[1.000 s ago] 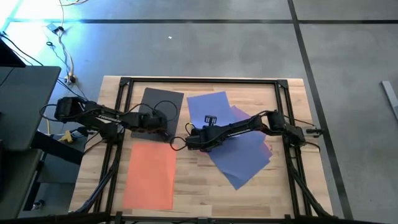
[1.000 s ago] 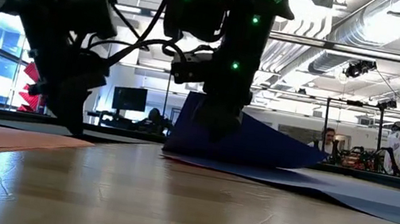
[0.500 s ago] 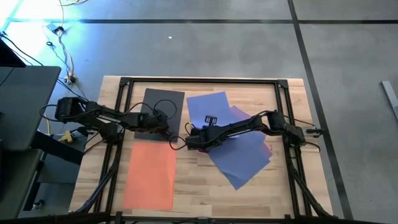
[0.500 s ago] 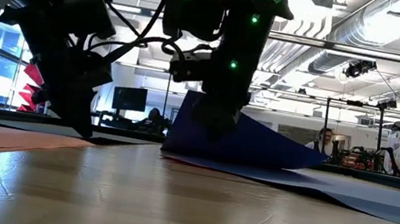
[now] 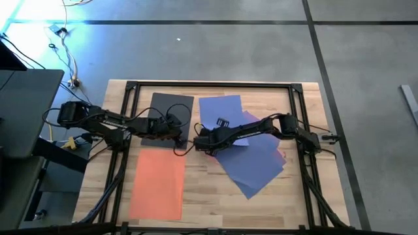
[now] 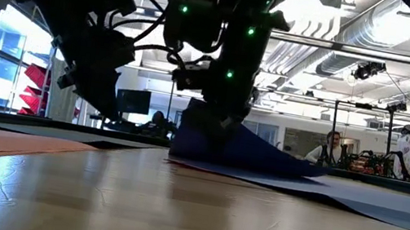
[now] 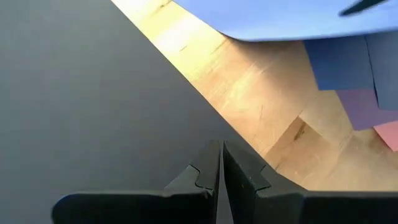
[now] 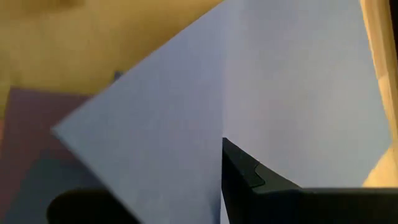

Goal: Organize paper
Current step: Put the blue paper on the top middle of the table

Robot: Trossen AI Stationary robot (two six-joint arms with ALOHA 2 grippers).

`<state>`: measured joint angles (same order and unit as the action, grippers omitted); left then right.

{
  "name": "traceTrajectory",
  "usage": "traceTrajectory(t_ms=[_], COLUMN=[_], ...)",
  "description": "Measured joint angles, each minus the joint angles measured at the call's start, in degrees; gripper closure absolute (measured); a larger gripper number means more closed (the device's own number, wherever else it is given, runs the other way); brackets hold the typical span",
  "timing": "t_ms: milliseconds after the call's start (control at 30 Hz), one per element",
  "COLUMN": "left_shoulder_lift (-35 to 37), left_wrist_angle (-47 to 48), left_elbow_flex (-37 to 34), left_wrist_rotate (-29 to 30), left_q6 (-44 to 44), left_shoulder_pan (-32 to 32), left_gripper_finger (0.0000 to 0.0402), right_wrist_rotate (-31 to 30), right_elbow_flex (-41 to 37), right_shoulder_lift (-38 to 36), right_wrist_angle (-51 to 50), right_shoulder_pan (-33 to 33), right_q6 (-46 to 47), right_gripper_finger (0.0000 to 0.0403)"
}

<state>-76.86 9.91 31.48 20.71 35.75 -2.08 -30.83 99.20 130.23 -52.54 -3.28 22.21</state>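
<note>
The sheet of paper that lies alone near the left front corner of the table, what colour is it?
Orange; the orange sheet shows best in the high view.

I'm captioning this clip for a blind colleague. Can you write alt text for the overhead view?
Seen from above, the right tool is shut on the corner of a blue sheet, lifting it off a fanned pile of blue and purple paper. The left tool hovers shut above the edge of a dark grey sheet. An orange sheet lies flat nearer the front of the wooden table.

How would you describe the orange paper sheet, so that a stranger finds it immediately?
On the wooden table, look at the near left part, below the left gripper. The orange sheet lies flat and alone there, overlapping no other sheet.
</note>
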Motion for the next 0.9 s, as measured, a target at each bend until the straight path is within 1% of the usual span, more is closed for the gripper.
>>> traceTrajectory(t_ms=[100, 167, 267, 333, 467, 600, 733, 900], left_shoulder_lift=[0.0, 0.01, 0.02, 0.02, 0.03, 0.04, 0.04, 0.04], left_wrist_angle=[0.71, 1.18, 1.32, 1.35, 1.46, 1.47, 1.45, 1.45], left_elbow_flex=[0.0, 0.0, 0.0, 0.0, 0.0, 0.0, 0.0, 0.0], left_wrist_rotate=[0.0, 0.0, 0.0, 0.0, 0.11, 0.11, 0.09, -0.37], left_q6=[-0.02, -0.42, -0.55, -0.51, -0.66, -0.46, -0.73, -1.03], left_shoulder_pan=[0.02, 0.0, 0.0, 0.0, 0.0, -0.03, -0.03, -0.03], left_gripper_finger=[0.0401, 0.0401, 0.0401, 0.0401, 0.0401, 0.0401, 0.0401, 0.0401], right_wrist_rotate=[3.42, 6.01, 7.41, 7.68, 10.23, 12.02, 14.86, 15.28], right_elbow_flex=[0.0, 0.0, 0.0, 0.0, 0.0, 0.0, 0.0, 0.0], right_shoulder_lift=[0.0, 0.0, 0.0, 0.01, 0.02, 0.01, 0.02, 0.0], right_wrist_angle=[1.56, 2.5, 3.94, 3.92, 3.92, 6.1, 9.85, 9.4], right_shoulder_pan=[0.72, 0.88, 1.11, 1.31, 2.61, 3.35, 3.31, 3.29], right_q6=[-0.11, -0.23, -0.6, 0.32, 2.84, 1.71, -1.32, -1.39], right_gripper_finger=[0.0393, 0.0376, 0.0336, 0.0305, 0.0244, 0.0198, 0.0176, 0.0178])
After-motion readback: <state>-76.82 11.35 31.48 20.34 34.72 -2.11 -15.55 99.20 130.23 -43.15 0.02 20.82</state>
